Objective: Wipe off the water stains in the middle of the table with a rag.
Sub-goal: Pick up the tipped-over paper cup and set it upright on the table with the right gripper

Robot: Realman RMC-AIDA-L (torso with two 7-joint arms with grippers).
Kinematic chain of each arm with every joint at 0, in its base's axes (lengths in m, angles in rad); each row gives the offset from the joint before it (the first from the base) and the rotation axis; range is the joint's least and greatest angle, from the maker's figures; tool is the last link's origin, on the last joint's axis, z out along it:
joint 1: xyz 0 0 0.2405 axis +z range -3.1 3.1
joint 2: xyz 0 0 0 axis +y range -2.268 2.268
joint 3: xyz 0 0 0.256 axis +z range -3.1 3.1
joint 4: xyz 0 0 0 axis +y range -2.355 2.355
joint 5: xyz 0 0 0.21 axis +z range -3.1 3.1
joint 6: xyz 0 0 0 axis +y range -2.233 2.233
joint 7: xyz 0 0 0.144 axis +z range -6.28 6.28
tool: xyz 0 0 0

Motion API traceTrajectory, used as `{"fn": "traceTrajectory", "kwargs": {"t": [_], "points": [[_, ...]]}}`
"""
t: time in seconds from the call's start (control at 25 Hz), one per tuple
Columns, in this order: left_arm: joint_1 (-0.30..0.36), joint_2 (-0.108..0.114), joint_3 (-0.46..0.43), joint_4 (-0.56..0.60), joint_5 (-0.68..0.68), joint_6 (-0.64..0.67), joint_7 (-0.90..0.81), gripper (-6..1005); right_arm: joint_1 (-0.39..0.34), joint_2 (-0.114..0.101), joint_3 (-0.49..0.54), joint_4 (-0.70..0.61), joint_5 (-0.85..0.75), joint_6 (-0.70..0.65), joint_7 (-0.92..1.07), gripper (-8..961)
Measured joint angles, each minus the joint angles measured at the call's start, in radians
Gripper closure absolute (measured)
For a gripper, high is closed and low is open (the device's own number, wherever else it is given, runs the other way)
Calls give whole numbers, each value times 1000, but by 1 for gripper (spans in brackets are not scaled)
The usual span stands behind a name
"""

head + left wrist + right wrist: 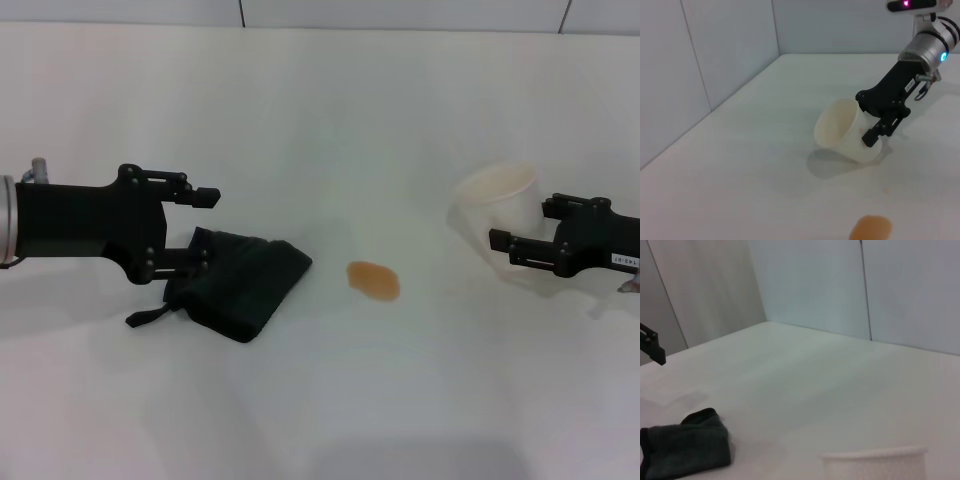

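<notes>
**Orange-brown stain untouched at table centre**

Dark rag [235, 282] is lain on the table [320, 400] left of the water stains [374, 280], under the open-fingered left gripper [205, 228]. A white cup [497, 197] is clamped by the right gripper [505, 229].

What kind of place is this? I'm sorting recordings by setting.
Probably a lab test cell, not a home: a plain white table enclosed by blank panel walls, holding only a rag, a white cup and an orange-brown stain.
</notes>
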State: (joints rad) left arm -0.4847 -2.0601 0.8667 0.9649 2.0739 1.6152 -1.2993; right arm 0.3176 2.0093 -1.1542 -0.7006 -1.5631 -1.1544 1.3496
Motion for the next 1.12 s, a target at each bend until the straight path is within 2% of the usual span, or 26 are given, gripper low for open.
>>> {"fn": "traceTrajectory", "kwargs": {"t": [0.4, 1.12], "points": [[0, 0, 0, 0, 0, -1, 0, 402, -5, -1, 63, 34, 10, -45, -18, 253], [-2, 0, 0, 0, 0, -1, -2, 406, -6, -1, 65, 62, 21, -45, -27, 238]]}}
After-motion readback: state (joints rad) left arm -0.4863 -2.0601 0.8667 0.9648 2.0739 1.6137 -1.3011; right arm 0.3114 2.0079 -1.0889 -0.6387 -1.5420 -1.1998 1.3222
